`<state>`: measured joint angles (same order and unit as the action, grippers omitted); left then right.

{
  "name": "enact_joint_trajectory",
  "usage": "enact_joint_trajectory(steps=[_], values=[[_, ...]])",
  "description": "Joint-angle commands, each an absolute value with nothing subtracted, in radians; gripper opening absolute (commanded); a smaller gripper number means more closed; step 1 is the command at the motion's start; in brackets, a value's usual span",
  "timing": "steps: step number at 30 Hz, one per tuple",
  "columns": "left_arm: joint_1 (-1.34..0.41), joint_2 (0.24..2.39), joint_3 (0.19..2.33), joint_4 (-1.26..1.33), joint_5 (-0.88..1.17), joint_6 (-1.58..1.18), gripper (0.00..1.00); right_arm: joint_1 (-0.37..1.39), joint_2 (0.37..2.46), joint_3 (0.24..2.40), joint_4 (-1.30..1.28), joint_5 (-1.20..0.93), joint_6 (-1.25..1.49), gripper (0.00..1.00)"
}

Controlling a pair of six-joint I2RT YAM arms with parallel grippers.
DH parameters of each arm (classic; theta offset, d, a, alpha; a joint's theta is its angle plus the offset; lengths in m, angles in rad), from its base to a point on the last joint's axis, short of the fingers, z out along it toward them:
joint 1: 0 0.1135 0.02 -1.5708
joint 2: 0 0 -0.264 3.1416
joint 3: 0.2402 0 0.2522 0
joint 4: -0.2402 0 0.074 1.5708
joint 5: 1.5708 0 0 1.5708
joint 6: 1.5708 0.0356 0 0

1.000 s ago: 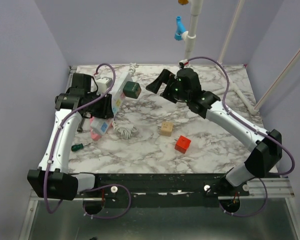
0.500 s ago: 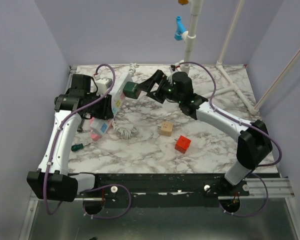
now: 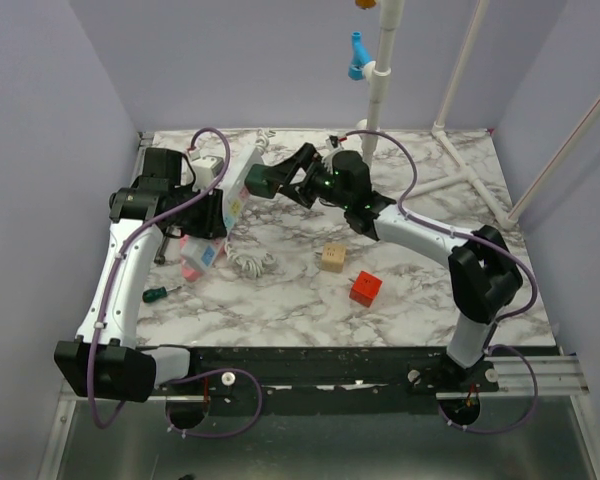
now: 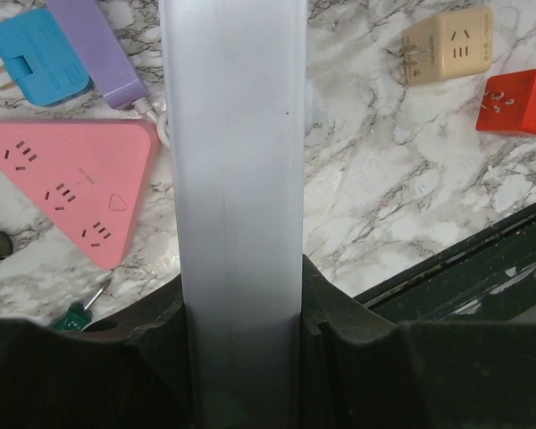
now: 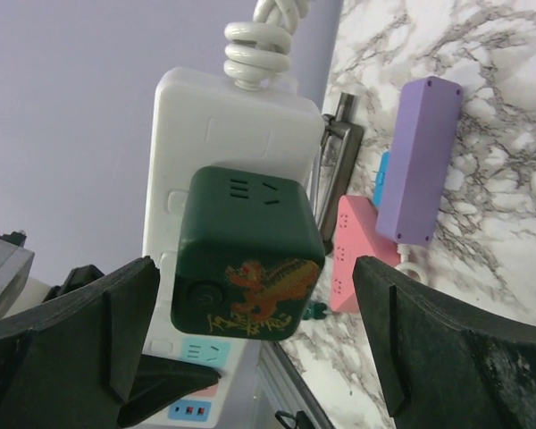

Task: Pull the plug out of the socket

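Note:
The socket (image 3: 237, 192) is a long white power strip with coloured outlets, held tilted up off the table. My left gripper (image 3: 214, 212) is shut on its body, and the left wrist view shows the white strip (image 4: 241, 179) clamped between the jaws of that gripper (image 4: 241, 308). The plug (image 3: 263, 180) is a dark green cube with a gold dragon print (image 5: 250, 259), seated in the strip (image 5: 223, 134). My right gripper (image 3: 286, 180) is open. Its fingers (image 5: 71, 349) flank the cube on both sides with small gaps, and its centre (image 5: 259, 344) sits just below the cube.
A pink triangular socket (image 4: 71, 188), a purple bar (image 4: 103, 45) and a blue adapter (image 4: 36, 67) lie under the strip. A tan cube (image 3: 332, 257) and a red cube (image 3: 365, 288) sit mid-table. A green screwdriver (image 3: 162, 293) lies front left. White pipes (image 3: 460, 165) run at the back right.
My right gripper has moved left to the green plug and its open fingers now stand on either side of it. The left arm and the strip have not moved.

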<state>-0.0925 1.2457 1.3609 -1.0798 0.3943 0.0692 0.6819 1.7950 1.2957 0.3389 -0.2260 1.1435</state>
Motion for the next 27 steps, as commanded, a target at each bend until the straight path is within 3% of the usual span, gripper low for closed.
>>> enact_joint_trajectory(steps=[1, 12, 21, 27], values=[[-0.091, 1.229, 1.408, -0.976, 0.439, 0.065, 0.0, 0.696, 1.857, 1.338, 0.393, -0.25, 1.2, 1.0], [-0.092, 1.238, 1.398, -0.957, 0.428, 0.052, 0.0, 0.73, 1.945, 1.39, 0.428, -0.261, 1.252, 1.0], [-0.093, 1.21, 1.352, -0.97, 0.426, 0.079, 0.0, 0.73, 1.951, 1.364, 0.47, -0.232, 1.275, 0.75], [-0.093, 1.193, 1.35, -1.0, 0.438, 0.111, 0.0, 0.73, 1.955, 1.363, 0.471, -0.236, 1.282, 0.78]])
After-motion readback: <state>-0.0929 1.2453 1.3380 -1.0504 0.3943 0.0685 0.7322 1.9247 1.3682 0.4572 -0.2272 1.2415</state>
